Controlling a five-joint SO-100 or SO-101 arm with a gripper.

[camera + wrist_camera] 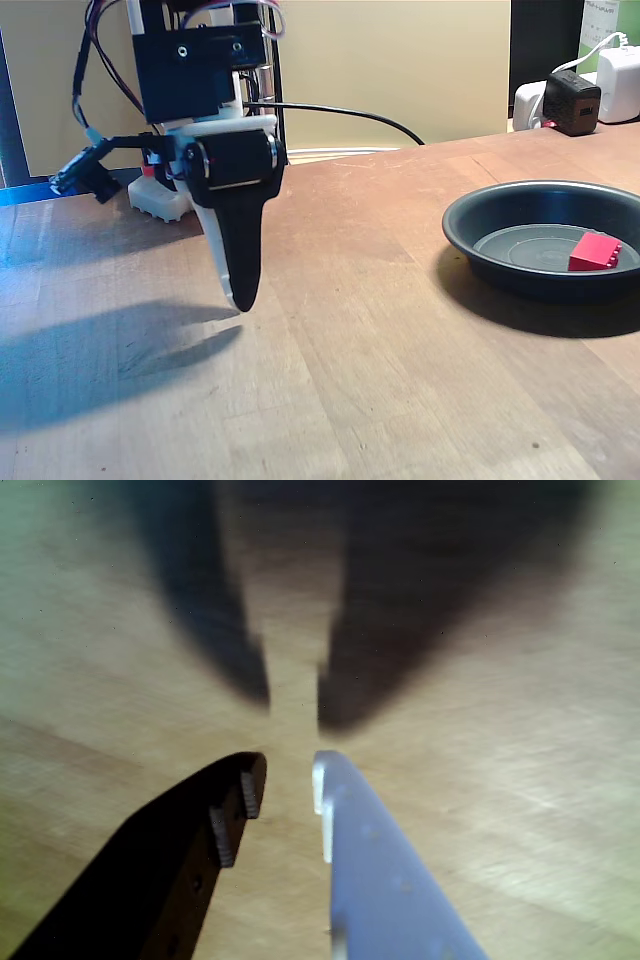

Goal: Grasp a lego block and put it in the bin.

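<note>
Wooden planks of a table point(380, 330) run across both views, with a pale wall behind in the fixed view. At the middle of the wrist view the claw point(285, 780) is seen with its jaws slightly apart, a narrow strip of bare wood showing between a black finger point(215, 825) on the left and a white finger point(350, 840) on the right; nothing is held between them. Two dark finger shadows are cast on the wood just beyond the tips. In the fixed view the claw point(243, 300) is pointed downward at the left of the picture, its tip hanging just above the table, and a broad shadow is thrown onto the planks to its left. Above it the arm point(205, 80) is seen, with a bundle of wires at its left side and a black cable trailing off to the right. Well apart from the claw, at the right edge of the fixed view, the bin point(480, 225) is set on the table. The lego block point(594, 252) is lying inside the bin, on its flat bottom toward the right side. Behind the bin, at the far edge of the table, white and black chargers point(575, 100) are plugged in.
</note>
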